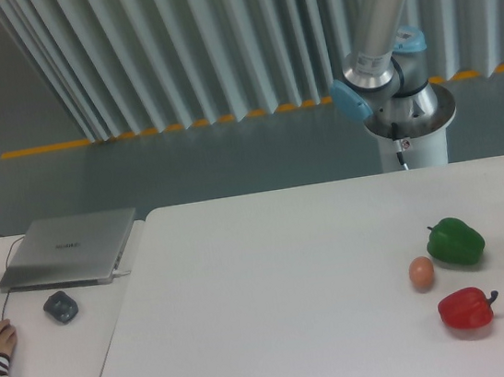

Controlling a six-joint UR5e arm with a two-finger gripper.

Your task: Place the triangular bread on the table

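green pepper point(455, 242), egg point(421, 273), red pepper point(466, 308) clustered rt on table point(276, 297).

Right side of the table point(273, 279): egg point(421, 273) between two peppers point(455, 242). Laptop point(69, 249) and mouse point(60, 307) sit far left.
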